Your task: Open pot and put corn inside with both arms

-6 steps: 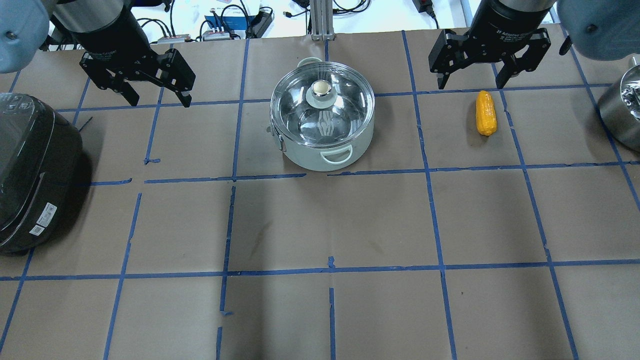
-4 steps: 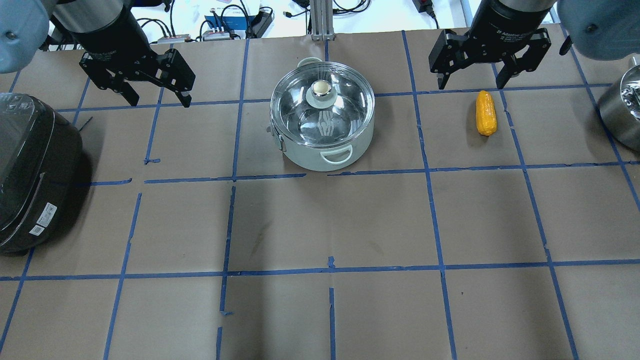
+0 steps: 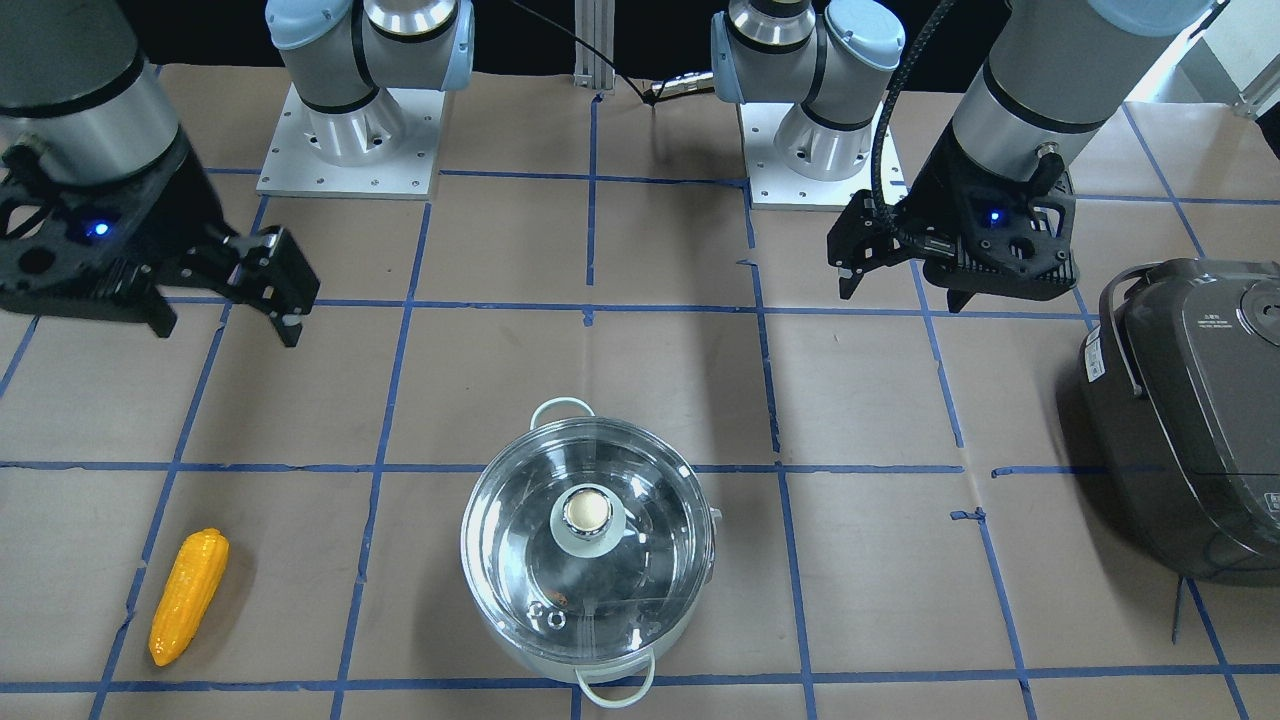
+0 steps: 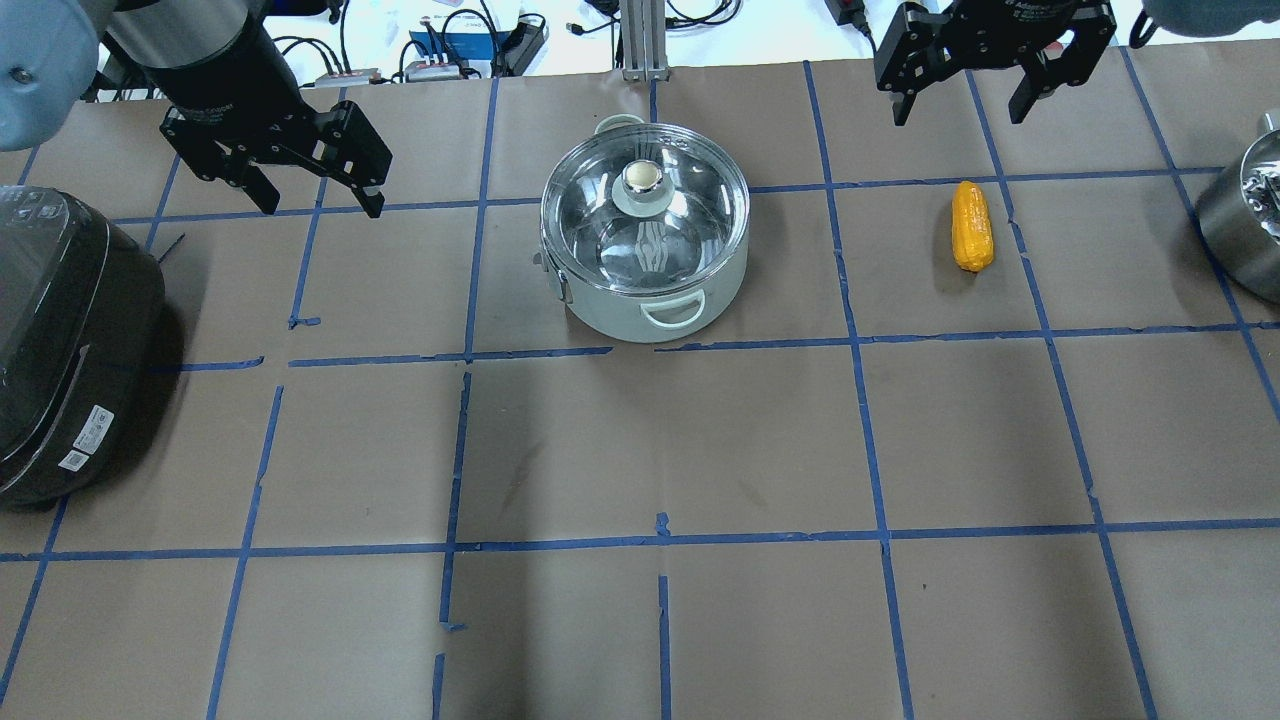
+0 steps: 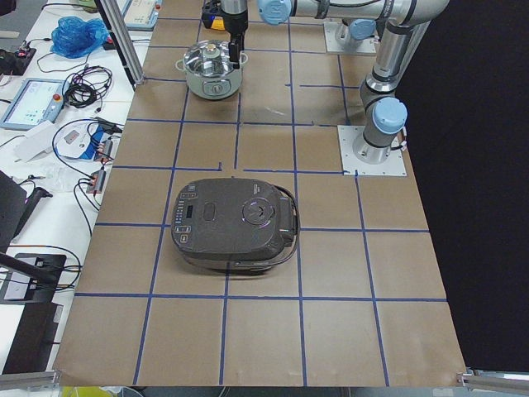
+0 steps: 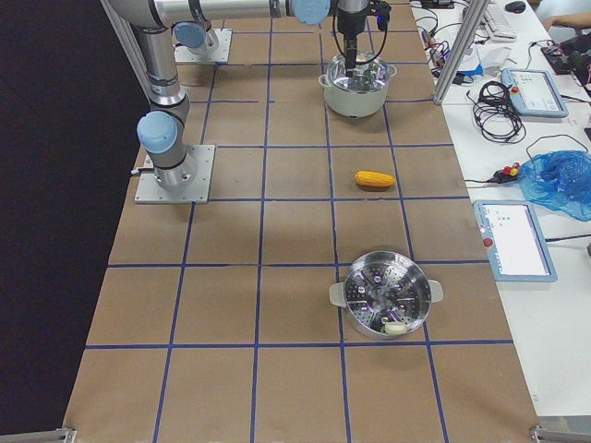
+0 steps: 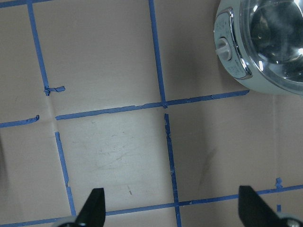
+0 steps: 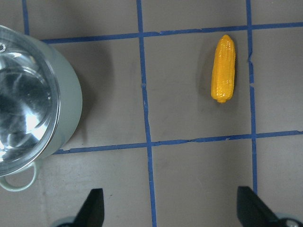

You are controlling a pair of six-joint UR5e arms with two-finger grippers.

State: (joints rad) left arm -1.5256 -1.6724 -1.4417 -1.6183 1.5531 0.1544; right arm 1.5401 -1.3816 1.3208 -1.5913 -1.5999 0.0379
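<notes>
- So, facing the robot: the pot (image 3: 520,655) stands lidded mid-table; the corn (image 3: 188,597) lies well apart from it.
- Overhead: left gripper (image 4: 322,200) and right gripper (image 4: 958,115) hover spread wide, empty, each seemingly stationed by its own job.
- Right wrist: corn lies ahead, untouched.

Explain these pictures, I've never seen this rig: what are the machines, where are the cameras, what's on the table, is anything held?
Two jointed robot arms work at a taped table. One camera looks from behind the robot, one faces it, two look from the table's ends, one rides each wrist. On the table: a steel pot with its glass lid on, a yellow corn lying apart from it, a dark rice cooker, and a steamer pot. The left gripper and right gripper are open, holding nothing.
</notes>
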